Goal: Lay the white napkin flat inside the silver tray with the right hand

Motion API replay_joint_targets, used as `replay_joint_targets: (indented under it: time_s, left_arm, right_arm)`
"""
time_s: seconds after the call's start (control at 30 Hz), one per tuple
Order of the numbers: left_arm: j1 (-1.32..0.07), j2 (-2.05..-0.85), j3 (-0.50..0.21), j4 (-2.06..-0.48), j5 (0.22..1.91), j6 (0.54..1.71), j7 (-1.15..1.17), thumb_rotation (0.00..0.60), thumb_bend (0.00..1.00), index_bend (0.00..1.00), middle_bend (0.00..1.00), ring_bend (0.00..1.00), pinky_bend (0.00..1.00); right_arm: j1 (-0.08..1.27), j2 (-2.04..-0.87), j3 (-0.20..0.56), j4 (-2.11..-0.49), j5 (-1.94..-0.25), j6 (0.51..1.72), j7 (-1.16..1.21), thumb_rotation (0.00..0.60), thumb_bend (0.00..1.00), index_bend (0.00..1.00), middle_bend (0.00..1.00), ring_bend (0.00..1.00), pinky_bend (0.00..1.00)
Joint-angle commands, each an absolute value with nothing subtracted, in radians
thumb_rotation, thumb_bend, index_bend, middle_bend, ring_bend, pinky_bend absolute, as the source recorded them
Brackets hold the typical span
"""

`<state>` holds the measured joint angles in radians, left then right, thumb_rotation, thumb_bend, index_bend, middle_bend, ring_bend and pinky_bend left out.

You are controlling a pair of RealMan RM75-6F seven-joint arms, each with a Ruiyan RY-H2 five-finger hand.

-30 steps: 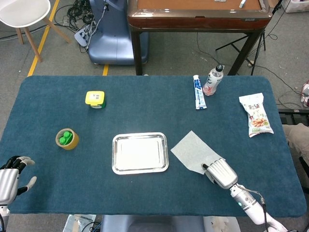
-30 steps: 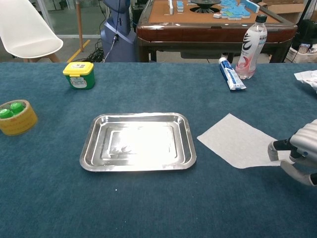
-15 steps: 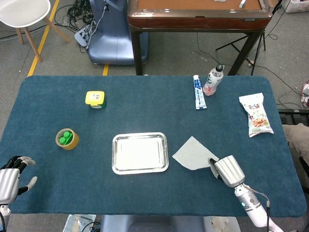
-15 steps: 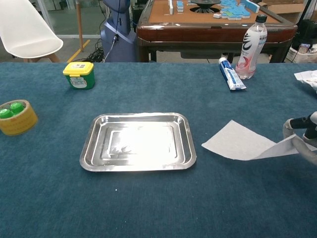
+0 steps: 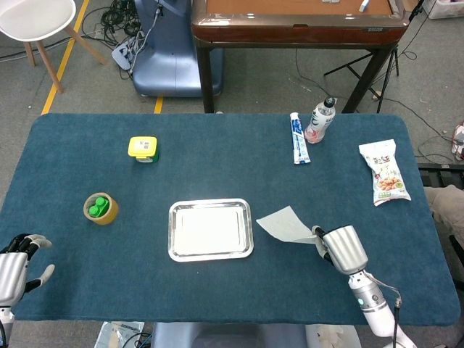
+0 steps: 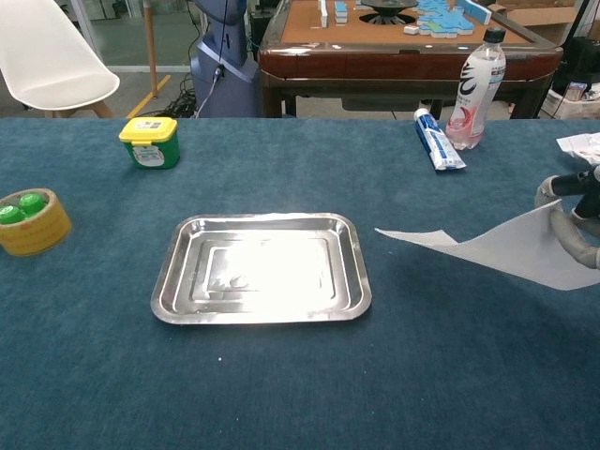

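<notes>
Napkin hangs pinched at one corner in our right hand, its far tip trailing left toward the silver tray. We risk it folding or slipping free, since one pinch leaves it limp.

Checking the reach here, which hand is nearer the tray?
Right. The right hand holds the napkin just right of the tray; the left hand sits at the table's far left edge.

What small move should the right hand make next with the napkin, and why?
Probably carry it leftward over the tray. The right hand holds the napkin by one edge, lifted clear of the table, while the tray beside it lies empty.
</notes>
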<state>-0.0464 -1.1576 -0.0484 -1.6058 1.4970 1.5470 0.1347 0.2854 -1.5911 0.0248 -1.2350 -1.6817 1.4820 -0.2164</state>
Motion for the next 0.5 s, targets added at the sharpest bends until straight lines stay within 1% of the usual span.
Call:
replay_joint_targets:
  time_s: [0.03,0.5]
  left_arm:
    - [-0.047,-1.158,-0.047,-1.606,1.499,1.546,0.137,0.6,0.23,0.41,0.35,0.23,0.48]
    - [-0.043,-1.154,-0.046,-1.611,1.506,1.557,0.132,0.6,0.23,0.41,0.35,0.23,0.48]
  right_arm:
    - [0.291,-1.596,0.032,-1.239,-1.681,1.482,-0.222,0.6,0.65,0.57,1.0,1.0,1.0]
    - [0.351,-1.613,0.078,-1.319,-1.709,1.47,-0.304,0.6,0.65,0.58,1.0,1.0,1.0]
